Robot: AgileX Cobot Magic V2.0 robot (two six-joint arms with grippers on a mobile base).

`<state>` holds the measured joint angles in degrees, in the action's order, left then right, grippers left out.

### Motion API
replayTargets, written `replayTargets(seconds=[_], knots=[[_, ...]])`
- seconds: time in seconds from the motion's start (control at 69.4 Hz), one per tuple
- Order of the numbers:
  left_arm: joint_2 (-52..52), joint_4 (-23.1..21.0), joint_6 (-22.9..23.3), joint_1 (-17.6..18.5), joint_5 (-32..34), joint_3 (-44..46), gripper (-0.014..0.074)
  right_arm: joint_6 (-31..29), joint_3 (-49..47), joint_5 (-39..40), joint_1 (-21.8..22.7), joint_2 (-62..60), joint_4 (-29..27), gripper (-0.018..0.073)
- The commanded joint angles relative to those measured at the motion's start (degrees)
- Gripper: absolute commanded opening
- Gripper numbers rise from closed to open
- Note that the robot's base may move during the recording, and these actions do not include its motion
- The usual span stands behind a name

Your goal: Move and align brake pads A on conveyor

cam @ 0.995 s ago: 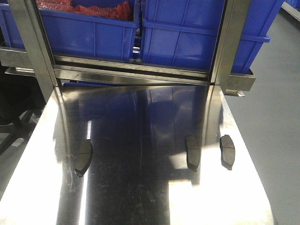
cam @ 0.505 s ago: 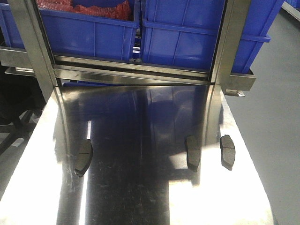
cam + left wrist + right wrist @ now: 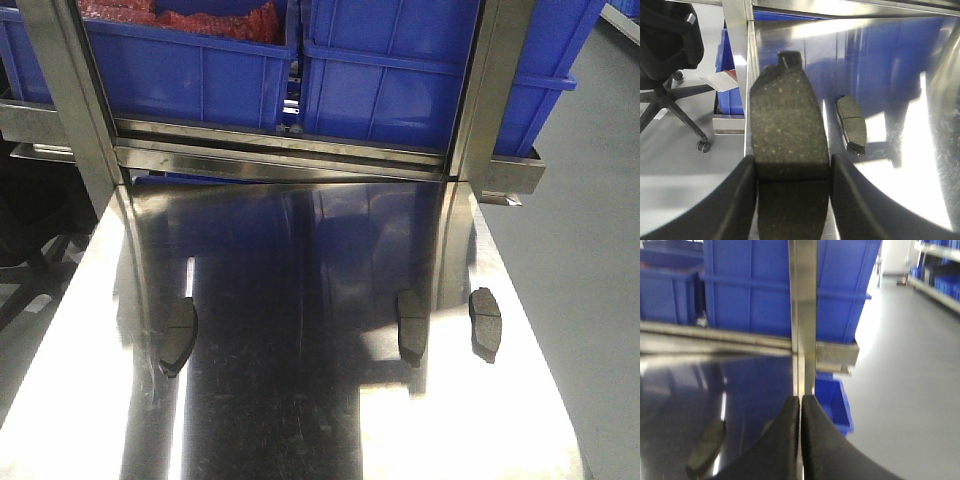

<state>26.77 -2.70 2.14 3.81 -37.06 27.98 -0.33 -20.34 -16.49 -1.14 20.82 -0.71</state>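
Three brake pads lie on the shiny steel table in the front view: one at the left (image 3: pixel 180 335), one right of the middle (image 3: pixel 411 325), and one near the right edge (image 3: pixel 485 322). Neither gripper shows in that view. In the left wrist view, my left gripper (image 3: pixel 792 161) is shut on a fourth brake pad (image 3: pixel 787 125), a black finger pressing each long side. Another pad (image 3: pixel 851 122) lies on the table to its right. My right gripper (image 3: pixel 800 405) is shut with nothing in it, and a blurred pad (image 3: pixel 705 447) lies to its lower left. The conveyor is out of view.
Blue bins (image 3: pixel 400 80) sit on a steel rack (image 3: pixel 280 160) behind the table, with two upright posts (image 3: pixel 490 90) at the table's far end. A black office chair (image 3: pixel 665 55) stands on the floor left of the table edge. Grey floor (image 3: pixel 590 250) lies to the right.
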Motion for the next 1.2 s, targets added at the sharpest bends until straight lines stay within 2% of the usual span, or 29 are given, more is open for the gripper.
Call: replayTargets(seconds=[0.0, 0.245, 0.404, 0.851, 0.98, 1.182], knots=[[0.2, -0.5, 0.6, 0.3, 5.0, 1.8, -0.0008, -1.7, -5.9, -2.3, 0.4, 7.5, 0.1, -0.0009], [0.2, -0.5, 0.6, 0.3, 5.0, 1.8, -0.0008, -1.8, -11.9, -16.3, 0.4, 19.8, -2.9, -0.0009], [0.2, -0.5, 0.6, 0.3, 5.0, 1.8, -0.0008, -2.0, -12.4, -20.7, 0.4, 24.2, -3.6, -0.0009], [0.2, -0.5, 0.6, 0.3, 5.0, 1.8, -0.0008, -1.5, -12.4, -24.6, 0.4, 25.5, -7.3, 0.0001], [0.2, -0.5, 0.6, 0.3, 5.0, 1.8, -0.0008, -2.0, -12.4, -25.3, 0.4, 25.5, -7.0, 0.0041], [0.2, -0.5, 0.6, 0.3, 5.0, 1.8, -0.0008, -2.6, -12.4, -25.3, 0.4, 25.5, -7.0, 0.0165]])
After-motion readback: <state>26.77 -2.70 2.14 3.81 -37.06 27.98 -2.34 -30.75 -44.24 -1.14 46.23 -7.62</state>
